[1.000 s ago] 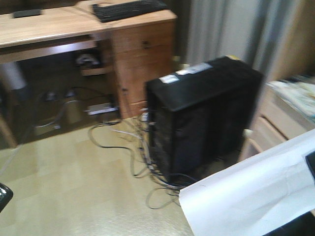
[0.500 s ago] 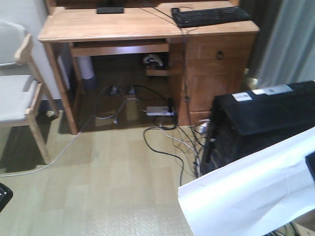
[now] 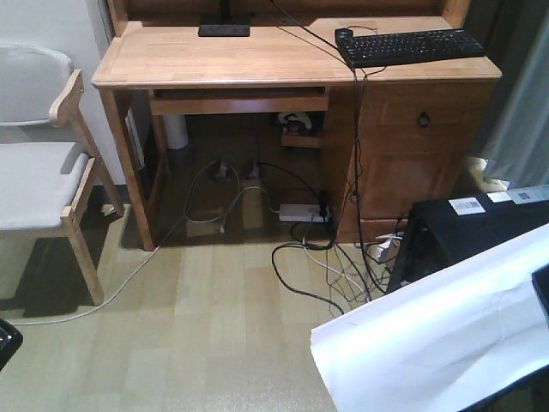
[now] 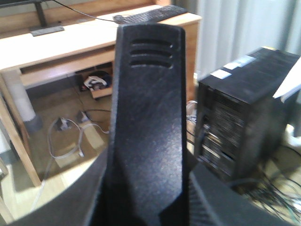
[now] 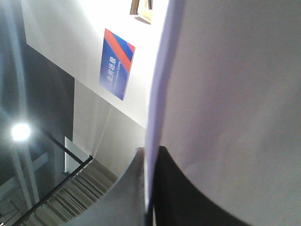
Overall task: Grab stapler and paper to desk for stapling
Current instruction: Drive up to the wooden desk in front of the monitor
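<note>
Paper (image 3: 446, 343) takes up the 5 o'clock corner of the front view: one white sheet held in the air with its near edge curled, above the floor (image 3: 214, 335) and overlapping the lower part of a black computer tower (image 3: 463, 227) at 4 o'clock. From the right wrist camera the sheet fills the whole right side. Its edge runs down into the right gripper (image 5: 149, 197), whose dark jaws are closed tight on it at 6 o'clock. Beyond it I see a white wall (image 5: 70, 28) with a blue and red sign (image 5: 116, 63) at 10 o'clock. The left gripper (image 4: 150, 214) shows only as dark curved shoulders at 7 and 5 o'clock of its own camera. A black ribbed body stands up between them and fills the middle of that view. I take it for the stapler (image 4: 148, 94), clamped there, though the fingers themselves are hidden behind it. The desk (image 3: 257, 60) stands at 12 o'clock in the front view, light wood, with a black keyboard (image 3: 412, 43) toward its 2 o'clock corner and a small black monitor foot (image 3: 224, 30) near the back edge. Sheet and stapler are both held well apart from it, out over the floor. A wooden chair (image 3: 39, 172) with a grey cushion sits at 9 o'clock, just beside the desk's left leg, and loose cables (image 3: 317, 257) trail from under the desk toward the tower.
</note>
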Controlling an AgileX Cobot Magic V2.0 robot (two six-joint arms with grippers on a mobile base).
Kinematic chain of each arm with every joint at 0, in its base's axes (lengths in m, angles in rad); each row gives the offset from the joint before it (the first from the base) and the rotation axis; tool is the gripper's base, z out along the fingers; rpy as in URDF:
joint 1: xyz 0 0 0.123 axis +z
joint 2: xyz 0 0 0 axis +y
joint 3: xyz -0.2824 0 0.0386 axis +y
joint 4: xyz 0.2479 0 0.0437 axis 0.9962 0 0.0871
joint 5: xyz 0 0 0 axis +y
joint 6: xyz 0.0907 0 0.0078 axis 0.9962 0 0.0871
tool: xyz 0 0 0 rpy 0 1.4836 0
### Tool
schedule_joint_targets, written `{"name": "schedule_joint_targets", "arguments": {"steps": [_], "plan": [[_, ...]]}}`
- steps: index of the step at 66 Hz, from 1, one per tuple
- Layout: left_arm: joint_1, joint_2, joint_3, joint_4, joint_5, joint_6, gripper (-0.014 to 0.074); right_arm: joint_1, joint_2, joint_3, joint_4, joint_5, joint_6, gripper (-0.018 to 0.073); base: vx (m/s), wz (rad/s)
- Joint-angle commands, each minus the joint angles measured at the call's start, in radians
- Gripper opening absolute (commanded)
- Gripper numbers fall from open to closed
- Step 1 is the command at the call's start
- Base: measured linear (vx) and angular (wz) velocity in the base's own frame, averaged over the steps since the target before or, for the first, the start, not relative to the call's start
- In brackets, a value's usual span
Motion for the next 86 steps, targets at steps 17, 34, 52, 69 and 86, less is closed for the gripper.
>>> {"name": "schedule_joint_targets", "arguments": {"steps": [17,34,52,69,86], "plan": [[-0.002,0.015,-0.029,-0.017,-0.118,-0.009,-0.0006,0.002,0.004,0.004,0.001,-0.060,-0.003,-0.0001,0.29,0.04],[-0.002,0.015,-0.029,-0.017,-0.118,-0.009,-0.0006,0.002,0.004,0.004,0.001,-0.060,-0.003,-0.0001,0.27,0.08],[-0.002,0.015,-0.029,-0.017,-0.118,-0.009,-0.0006,0.002,0.004,0.004,0.001,-0.060,-0.003,-0.0001,0.25,0.09],[-0.002,0.015,-0.029,-0.017,-0.118,-0.009,-0.0006,0.002,0.004,0.004,0.001,-0.060,-0.003,-0.0001,0.26,0.07],[-0.002,0.015,-0.029,-0.017,-0.118,-0.009,-0.0006,0.002,0.004,0.004,0.001,-0.060,-0.003,-0.0001,0.26,0.01]]}}
